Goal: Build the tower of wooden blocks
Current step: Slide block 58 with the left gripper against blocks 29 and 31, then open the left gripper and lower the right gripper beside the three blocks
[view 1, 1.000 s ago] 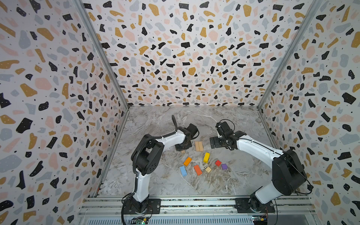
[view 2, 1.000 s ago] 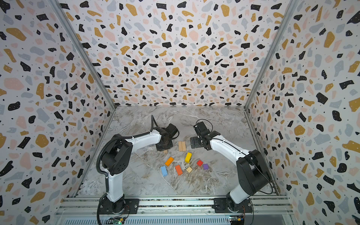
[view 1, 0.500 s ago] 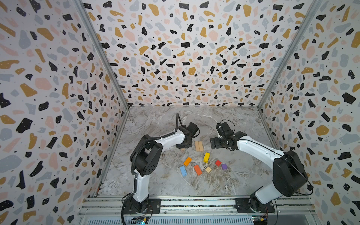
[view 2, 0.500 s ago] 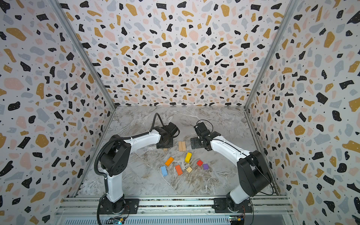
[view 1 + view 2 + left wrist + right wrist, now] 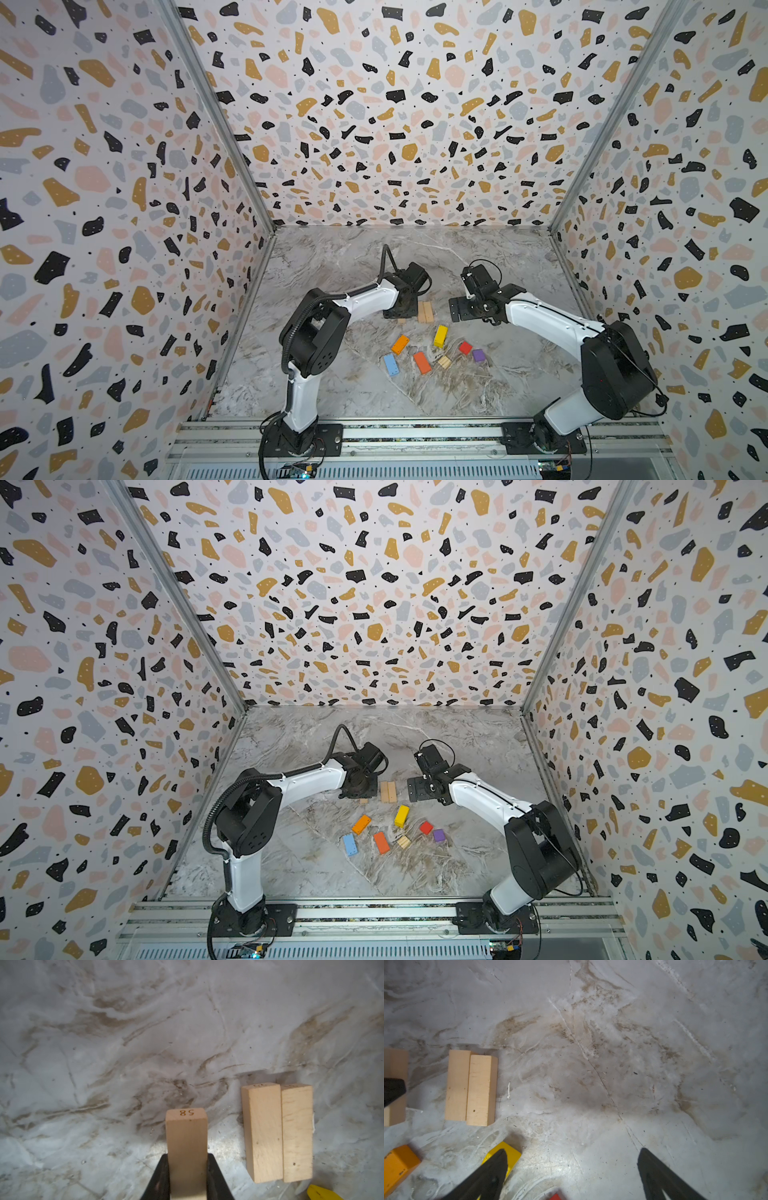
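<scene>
Near the middle of the marble table (image 5: 332, 266), the left gripper (image 5: 187, 1159) is clamped on a tan block (image 5: 186, 1136) with 58 marked on its end. Whether that block touches the table cannot be told. Just to its right, apart from it, a pair of tan blocks (image 5: 277, 1132) lies flat, touching side by side along their long edges; both top views show the pair (image 5: 425, 311) between the two grippers. To the right of the pair, the right gripper (image 5: 572, 1150) hovers low with its jaws spread wide and nothing between them.

On the near side of the pair, the other wood blocks lie scattered, each flat on the table: a blue block (image 5: 390, 364), a light orange block (image 5: 400, 344), a deep orange block (image 5: 422, 363), a yellow block (image 5: 440, 336), a tan cube (image 5: 444, 361), a red cube (image 5: 465, 347) and a purple cube (image 5: 478, 355). No block lies on another.
</scene>
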Available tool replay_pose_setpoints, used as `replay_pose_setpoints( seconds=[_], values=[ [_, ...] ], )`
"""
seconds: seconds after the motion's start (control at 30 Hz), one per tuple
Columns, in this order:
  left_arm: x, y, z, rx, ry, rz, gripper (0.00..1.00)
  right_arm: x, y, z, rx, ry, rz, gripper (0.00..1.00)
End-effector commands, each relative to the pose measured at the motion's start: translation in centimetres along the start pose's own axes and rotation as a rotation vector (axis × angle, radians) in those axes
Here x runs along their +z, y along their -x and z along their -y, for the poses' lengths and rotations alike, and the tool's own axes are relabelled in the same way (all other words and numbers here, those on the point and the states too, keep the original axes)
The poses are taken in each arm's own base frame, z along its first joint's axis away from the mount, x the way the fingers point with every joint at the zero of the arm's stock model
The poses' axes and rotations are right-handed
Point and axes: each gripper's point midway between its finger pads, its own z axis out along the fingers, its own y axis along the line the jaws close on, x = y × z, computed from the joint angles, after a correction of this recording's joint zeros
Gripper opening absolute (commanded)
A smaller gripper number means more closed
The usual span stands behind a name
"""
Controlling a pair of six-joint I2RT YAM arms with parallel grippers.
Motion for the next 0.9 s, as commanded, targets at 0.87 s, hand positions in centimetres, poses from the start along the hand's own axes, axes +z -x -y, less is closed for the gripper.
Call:
replay_pose_setpoints(
  seconds=[0.87],
  values=[
    [0.9,1.0,3.4,-0.049,-0.063,0.028,0.41,0.4,-1.0,0.2,0.003,0.005,-0.022,0.99]
  ],
)
